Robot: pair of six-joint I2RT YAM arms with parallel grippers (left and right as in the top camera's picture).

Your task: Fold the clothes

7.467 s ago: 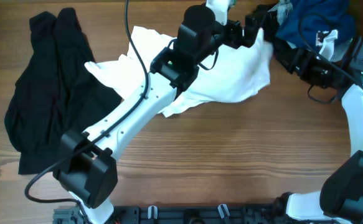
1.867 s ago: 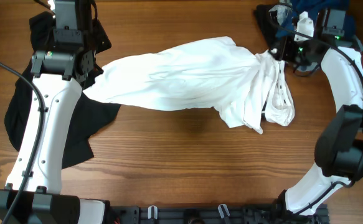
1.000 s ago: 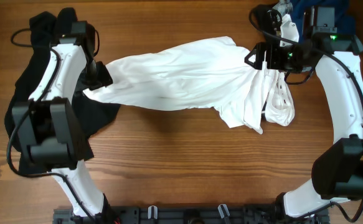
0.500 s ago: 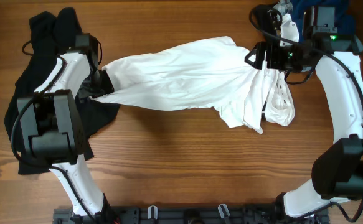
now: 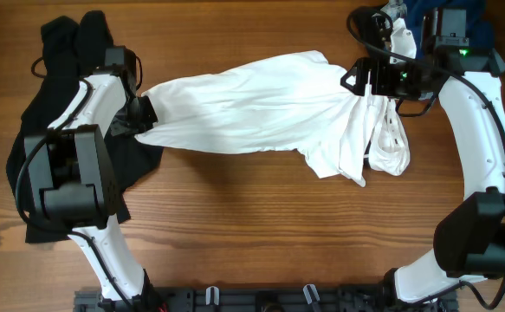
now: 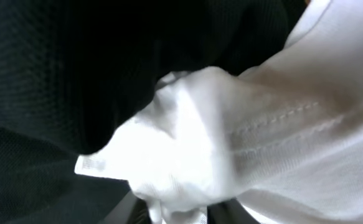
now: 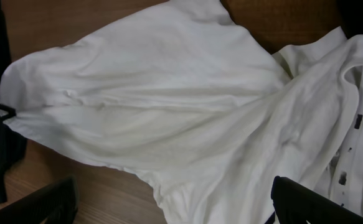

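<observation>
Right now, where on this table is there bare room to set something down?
The widest bare wood lies in front of the white T-shirt, to the near edge. A narrower strip runs behind it, top centre. Crowded: black garment on the left, blue pile far right corner.

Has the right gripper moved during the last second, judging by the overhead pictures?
No. The right gripper sits at the same spot as before, over the bunched end of the white shirt, just in front of the blue cloth in the corner.

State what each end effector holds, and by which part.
Left end effector grips the white T-shirt by its bunched end; right end effector is open, holding nothing.
</observation>
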